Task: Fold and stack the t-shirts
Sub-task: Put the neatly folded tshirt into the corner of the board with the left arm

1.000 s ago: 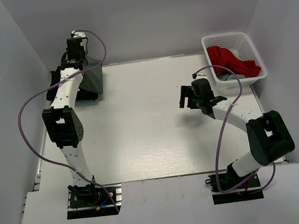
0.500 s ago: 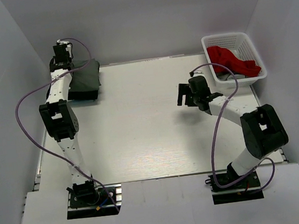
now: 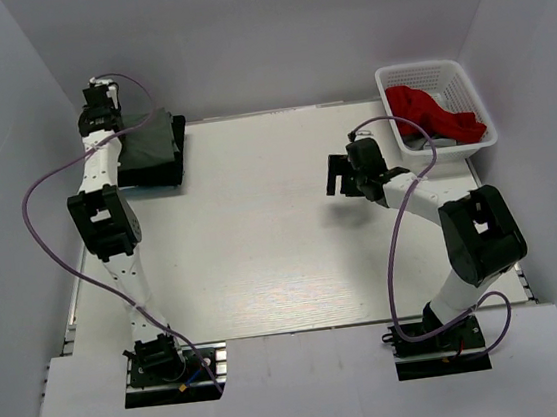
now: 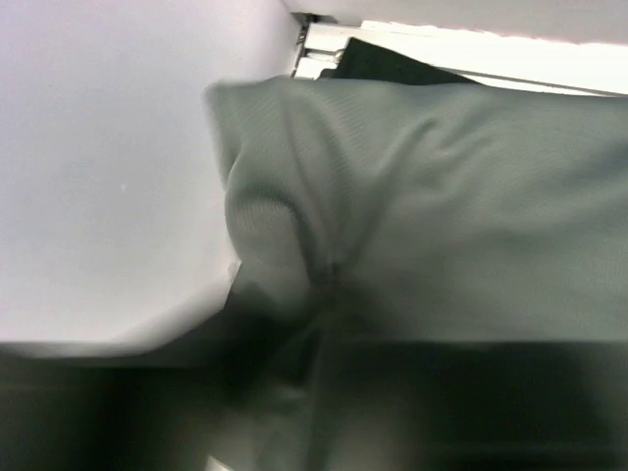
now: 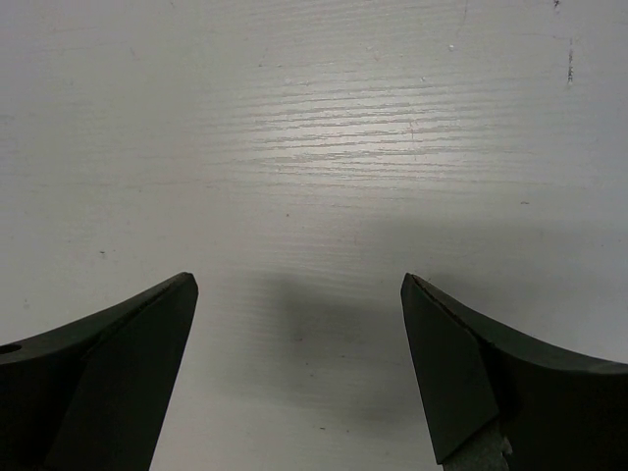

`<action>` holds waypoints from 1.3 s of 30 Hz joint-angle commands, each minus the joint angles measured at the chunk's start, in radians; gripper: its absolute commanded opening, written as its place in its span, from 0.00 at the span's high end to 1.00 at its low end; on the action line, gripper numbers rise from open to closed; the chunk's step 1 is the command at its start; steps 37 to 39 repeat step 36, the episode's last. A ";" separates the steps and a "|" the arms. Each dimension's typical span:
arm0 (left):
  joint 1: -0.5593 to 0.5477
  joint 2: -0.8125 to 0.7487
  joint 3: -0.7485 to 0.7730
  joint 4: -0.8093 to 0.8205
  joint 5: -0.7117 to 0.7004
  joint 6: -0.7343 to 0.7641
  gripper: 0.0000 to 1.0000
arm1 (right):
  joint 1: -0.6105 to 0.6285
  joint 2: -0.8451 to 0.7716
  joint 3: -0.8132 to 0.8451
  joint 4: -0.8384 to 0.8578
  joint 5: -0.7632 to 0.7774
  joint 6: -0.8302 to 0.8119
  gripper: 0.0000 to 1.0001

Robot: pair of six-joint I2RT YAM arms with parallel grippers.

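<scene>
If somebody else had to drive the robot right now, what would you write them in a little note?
Left gripper: at the far left corner, down at the dark grey t-shirt. I cannot tell if it is gripping or letting go.
Right gripper: wide open, holding nothing, above the table.
Done: the dark grey t-shirt lies folded on top of the black t-shirt.
Left: the red t-shirt sits crumpled in the white basket. It needs fetching, folding and stacking.
</scene>
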 commanded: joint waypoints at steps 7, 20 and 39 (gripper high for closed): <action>-0.002 -0.100 0.051 -0.052 -0.107 -0.111 0.00 | 0.003 -0.085 0.014 0.006 -0.030 0.012 0.10; -0.069 -0.723 -0.634 -0.067 0.267 -0.653 0.00 | -0.003 -0.584 -0.334 0.012 -0.066 0.068 0.10; -0.290 -1.397 -1.575 0.428 0.598 -0.705 0.00 | 0.000 -0.859 -0.523 -0.056 -0.149 0.078 0.10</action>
